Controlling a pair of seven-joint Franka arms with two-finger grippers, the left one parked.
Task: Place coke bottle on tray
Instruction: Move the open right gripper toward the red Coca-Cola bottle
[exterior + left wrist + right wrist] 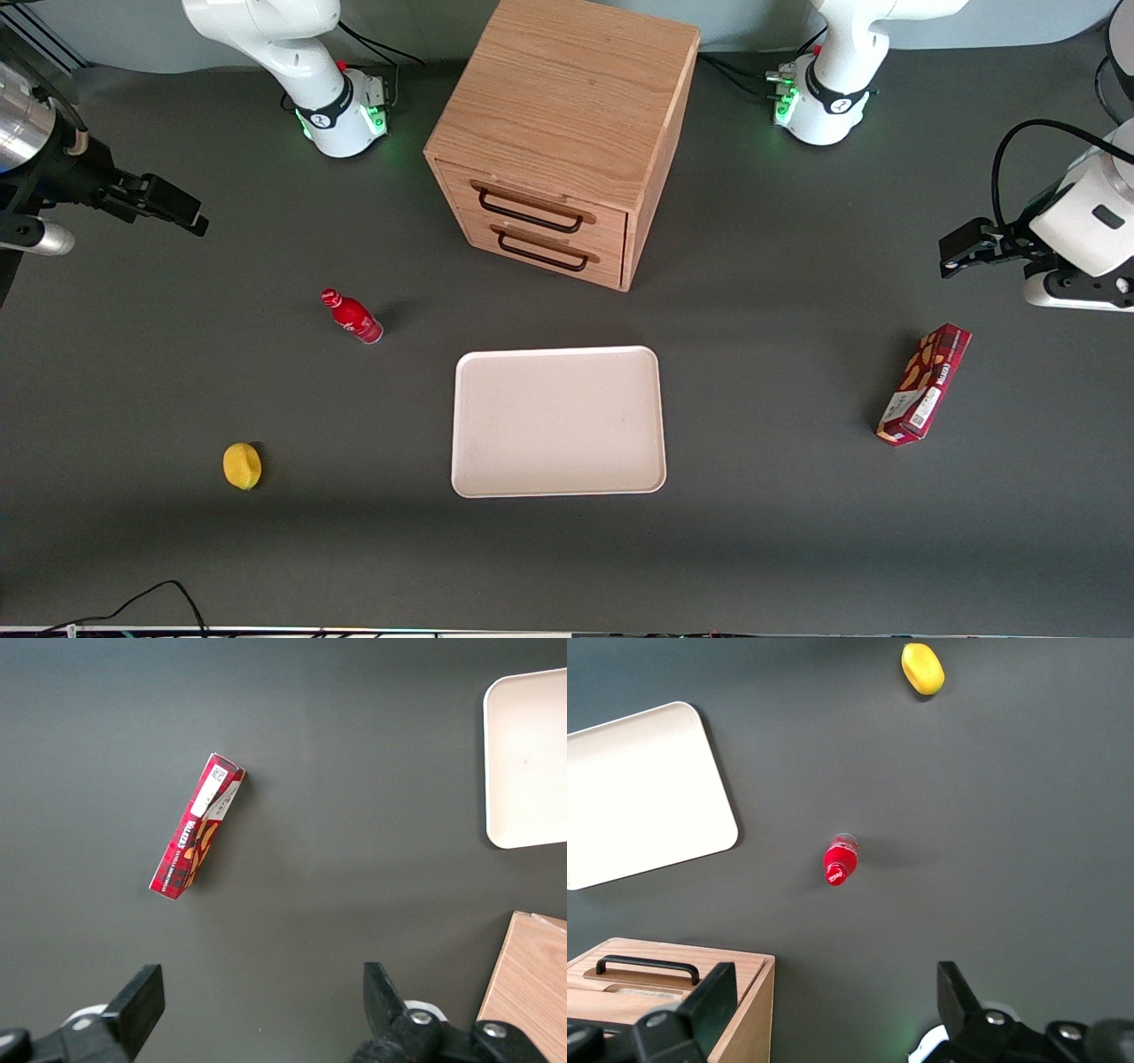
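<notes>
The gripper (190,215) hung wide open and empty, well apart from the upright coke bottle (352,316); the tray (558,422) lay farther off still.

We are looking at a matte dark grey tabletop (762,549) lying under soft, even light. The gripper (182,213) is hanging above it at the working arm's end, fingers spread. Toward the parked arm's end from the gripper, a light oak cabinet (567,106) is standing, its two black-handled drawers (549,235) facing the front camera. A pale backdrop (106,44) is edging the table, farther from that camera than the gripper
</notes>
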